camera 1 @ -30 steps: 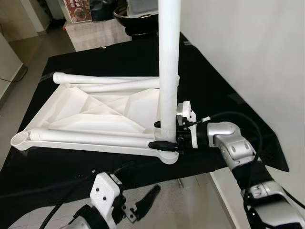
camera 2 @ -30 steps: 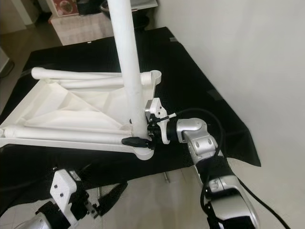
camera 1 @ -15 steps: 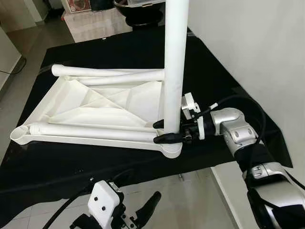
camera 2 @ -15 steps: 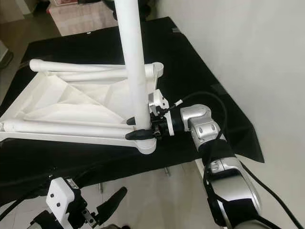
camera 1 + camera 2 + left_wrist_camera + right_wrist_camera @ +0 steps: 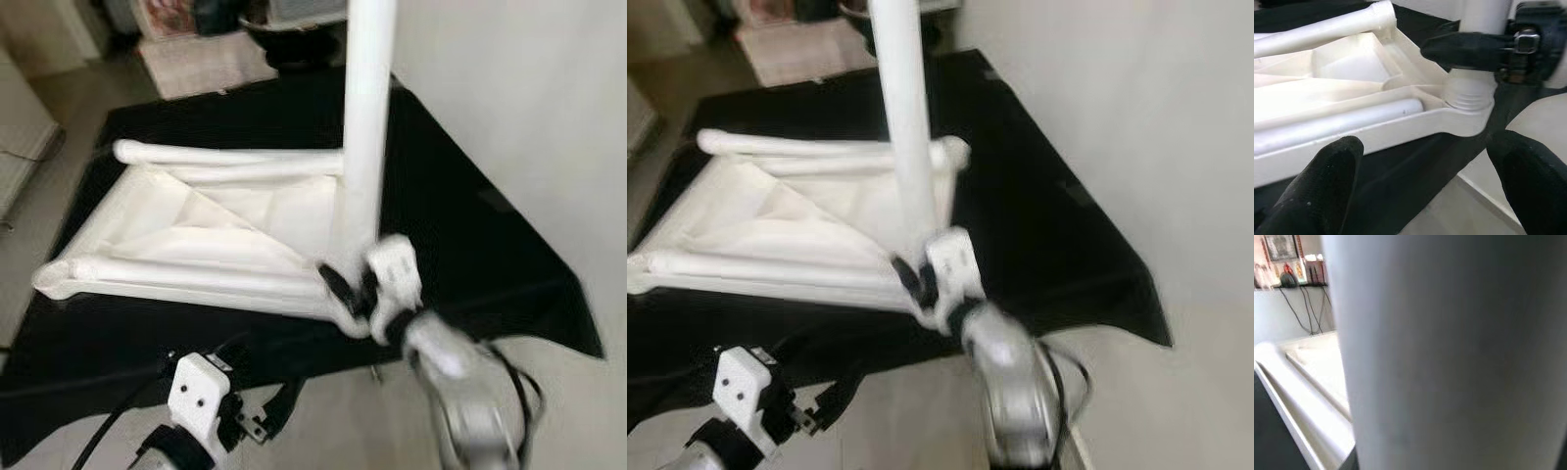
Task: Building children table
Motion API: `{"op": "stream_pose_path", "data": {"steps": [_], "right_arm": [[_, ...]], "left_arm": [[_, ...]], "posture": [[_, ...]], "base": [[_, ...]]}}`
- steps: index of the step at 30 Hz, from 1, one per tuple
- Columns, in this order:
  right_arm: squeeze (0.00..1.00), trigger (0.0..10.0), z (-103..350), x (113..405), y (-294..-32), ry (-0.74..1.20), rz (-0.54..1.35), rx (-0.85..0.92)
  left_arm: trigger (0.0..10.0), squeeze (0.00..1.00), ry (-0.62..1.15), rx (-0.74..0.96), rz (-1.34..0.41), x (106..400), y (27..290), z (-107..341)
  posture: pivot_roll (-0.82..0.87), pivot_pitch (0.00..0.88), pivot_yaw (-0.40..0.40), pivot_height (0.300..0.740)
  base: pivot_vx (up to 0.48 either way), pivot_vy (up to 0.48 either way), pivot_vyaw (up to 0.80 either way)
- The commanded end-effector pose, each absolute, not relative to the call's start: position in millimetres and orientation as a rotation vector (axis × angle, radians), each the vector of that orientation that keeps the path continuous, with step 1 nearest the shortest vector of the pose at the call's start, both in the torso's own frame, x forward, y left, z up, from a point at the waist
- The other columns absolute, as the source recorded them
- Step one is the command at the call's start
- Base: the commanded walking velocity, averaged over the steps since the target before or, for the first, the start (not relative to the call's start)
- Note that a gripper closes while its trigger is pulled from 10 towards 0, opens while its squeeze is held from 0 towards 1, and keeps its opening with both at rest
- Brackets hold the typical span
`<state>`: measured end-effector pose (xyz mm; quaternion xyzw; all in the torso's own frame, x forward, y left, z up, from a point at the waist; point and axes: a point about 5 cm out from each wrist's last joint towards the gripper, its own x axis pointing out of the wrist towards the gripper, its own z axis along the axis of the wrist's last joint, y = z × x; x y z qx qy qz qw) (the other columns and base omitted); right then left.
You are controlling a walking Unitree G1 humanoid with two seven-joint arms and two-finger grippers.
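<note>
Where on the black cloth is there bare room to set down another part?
Bare black cloth lies between the upright leg and the wall, and behind the upturned tabletop. A narrower strip runs along the near edge. It is crowded at the near right corner socket, where the right gripper grips the leg.

Upright white leg (image 5: 364, 117) in tabletop (image 5: 216, 220) corner

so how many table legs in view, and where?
4. One leg stands upright in the tabletop corner nearest the robot, right gripper at its base. Three lie on the tabletop: one along the near edge, two along the far edge. Others may be hidden.
</note>
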<state>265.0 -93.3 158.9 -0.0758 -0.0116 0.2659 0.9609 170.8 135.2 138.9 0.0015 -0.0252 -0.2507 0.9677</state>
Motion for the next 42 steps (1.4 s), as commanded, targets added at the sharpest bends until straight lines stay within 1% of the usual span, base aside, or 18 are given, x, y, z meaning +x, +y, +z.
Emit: {"op": "stream_pose_path", "data": {"steps": [1, 4, 5, 8, 9, 10, 11, 13, 15, 20, 21, 22, 23, 24, 27, 33, 34, 42], "right_arm": [[0.00, 0.0, 152, 269, -92, 0.004, 0.544, -0.164], [0.00, 0.0, 152, 273, -92, 0.010, 0.548, -0.157], [0.00, 10.0, 154, 275, -90, 0.012, 0.564, -0.140], [0.00, 10.0, 162, 276, -82, -0.023, 0.647, -0.095], [0.00, 10.0, 168, 273, -75, -0.042, 0.728, -0.069], [0.00, 10.0, 168, 273, -75, -0.042, 0.728, -0.069], [1.00, 10.0, 177, 272, -72, -0.065, 0.796, -0.051], [1.00, 10.0, 188, 278, -76, -0.090, 0.902, -0.032], [1.00, 10.0, 188, 278, -76, -0.090, 0.902, -0.032], [1.00, 10.0, 197, 296, -85, -0.109, 1.007, -0.076], [1.00, 10.0, 199, 300, -88, -0.109, 1.111, -0.119], [1.00, 10.0, 199, 300, -88, -0.109, 1.111, -0.119], [0.99, 10.0, 201, 303, -92, -0.087, 1.208, -0.142], [0.00, 10.0, 202, 306, -95, -0.064, 1.289, -0.169], [0.00, 10.0, 210, 322, -98, -0.018, 1.416, -0.179], [0.00, 10.0, 215, 333, -96, 0.025, 1.524, -0.186], [0.00, 0.0, 215, 335, -97, 0.042, 1.559, -0.187], [0.00, 0.0, 216, 342, -97, 0.086, 1.632, -0.197]], "left_arm": [[10.0, 0.00, -0.027, 0.001, -0.503, 174, 137, 134], [10.0, 0.00, -0.027, 0.002, -0.506, 176, 136, 133], [10.0, 0.00, -0.029, 0.007, -0.503, 178, 136, 133], [10.0, 0.00, -0.032, 0.012, -0.495, 180, 137, 133], [10.0, 0.00, -0.035, 0.014, -0.488, 181, 137, 133], [10.0, 0.00, -0.035, 0.014, -0.488, 181, 137, 133], [10.0, 0.00, -0.036, 0.014, -0.486, 182, 137, 133], [10.0, 0.00, -0.038, 0.015, -0.485, 182, 137, 133], [10.0, 0.00, -0.038, 0.015, -0.485, 182, 137, 133], [10.0, 0.00, -0.038, 0.015, -0.490, 182, 137, 134], [10.0, 0.00, -0.038, 0.015, -0.492, 181, 137, 135], [10.0, 0.00, -0.038, 0.015, -0.492, 181, 137, 135], [10.0, 0.00, -0.037, 0.014, -0.493, 180, 136, 135], [10.0, 0.00, -0.037, 0.013, -0.494, 179, 136, 136], [10.0, 0.00, -0.040, 0.013, -0.498, 175, 135, 137], [10.0, 0.00, -0.058, 0.009, -0.523, 167, 132, 141], [10.0, 0.00, -0.058, 0.005, -0.528, 165, 130, 142], [10.0, 0.00, -0.057, -0.001, -0.536, 160, 127, 143]], "posture": [[-0.04, 0.091, 0.103, 0.740], [-0.04, 0.089, 0.103, 0.740], [-0.04, 0.088, 0.104, 0.740], [-0.04, 0.086, 0.105, 0.740], [-0.04, 0.087, 0.106, 0.740], [-0.04, 0.087, 0.106, 0.740], [-0.03, 0.090, 0.109, 0.740], [-0.03, 0.090, 0.106, 0.740], [-0.03, 0.090, 0.106, 0.740], [-0.01, 0.100, 0.105, 0.740], [-0.01, 0.102, 0.103, 0.740], [-0.01, 0.102, 0.103, 0.740], [0.00, 0.106, 0.103, 0.740], [0.01, 0.111, 0.098, 0.740], [0.03, 0.122, 0.094, 0.740], [0.07, 0.133, 0.084, 0.740], [0.09, 0.139, 0.078, 0.740], [0.10, 0.151, 0.076, 0.740]], "base": [[0.000, 0.000, 0.00], [0.000, 0.000, 0.00], [0.000, 0.000, 0.00], [0.000, 0.000, 0.00], [0.000, 0.000, 0.00], [0.000, 0.000, 0.00], [0.000, 0.000, 0.00], [0.000, 0.000, 0.00], [0.000, 0.000, 0.00], [0.000, 0.000, 0.00], [0.000, 0.000, 0.00], [0.000, 0.000, 0.00], [0.000, 0.000, 0.00], [0.000, 0.000, 0.00], [0.000, 0.000, 0.00], [0.000, 0.000, 0.00], [0.000, 0.000, 0.00], [0.000, 0.000, 0.00]]}}
